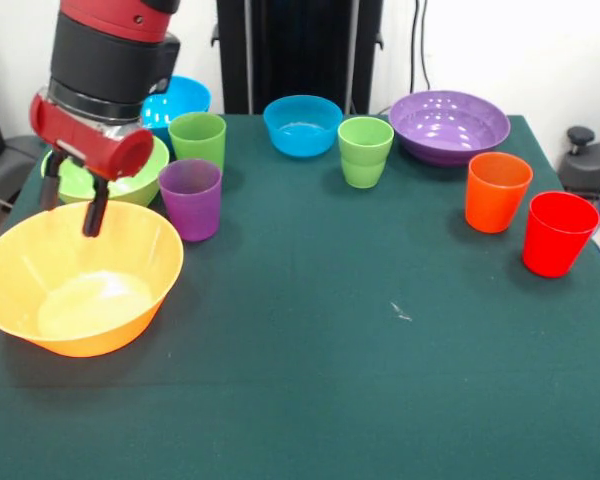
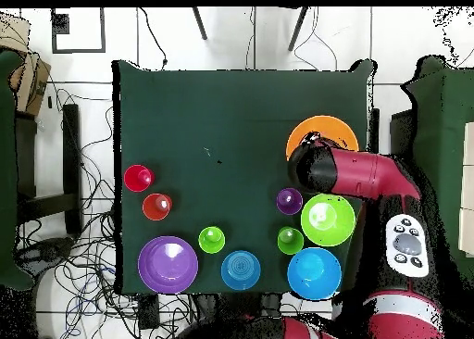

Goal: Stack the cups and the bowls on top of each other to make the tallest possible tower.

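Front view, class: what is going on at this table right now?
A red and black robot arm hangs its gripper over the far rim of the big orange bowl, holding nothing. No stacking has begun: the purple cup, green bowl, two green cups, two blue bowls, purple bowl, orange cup and red cup all stand apart on the green table.

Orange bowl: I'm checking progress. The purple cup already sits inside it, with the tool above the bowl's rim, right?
Not quite. In the front view the purple cup stands on the table beside the orange bowl, not inside it; the bowl is empty. The tool is above the bowl's rim, as you say.
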Action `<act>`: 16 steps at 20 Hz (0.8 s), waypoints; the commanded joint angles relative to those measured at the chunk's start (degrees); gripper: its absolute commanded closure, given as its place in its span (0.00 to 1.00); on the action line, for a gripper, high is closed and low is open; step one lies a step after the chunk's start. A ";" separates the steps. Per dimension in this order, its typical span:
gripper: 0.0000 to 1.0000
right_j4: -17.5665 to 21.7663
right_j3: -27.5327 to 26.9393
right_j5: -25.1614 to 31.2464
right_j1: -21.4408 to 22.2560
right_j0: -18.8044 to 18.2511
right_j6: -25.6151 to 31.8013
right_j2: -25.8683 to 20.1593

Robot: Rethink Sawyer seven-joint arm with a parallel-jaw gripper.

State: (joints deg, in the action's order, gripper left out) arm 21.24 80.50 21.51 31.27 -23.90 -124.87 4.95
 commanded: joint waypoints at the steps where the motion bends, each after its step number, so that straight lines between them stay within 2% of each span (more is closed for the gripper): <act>1: 0.00 5.14 -8.44 -1.85 -5.20 3.49 1.50 -1.17; 11: 0.00 2.39 -11.44 -1.30 -7.42 7.99 -2.70 3.11; 16: 0.00 0.58 -11.36 -0.59 -7.22 9.18 -2.99 3.17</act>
State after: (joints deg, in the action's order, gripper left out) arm 21.55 72.53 21.52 25.34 -16.58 -124.87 11.38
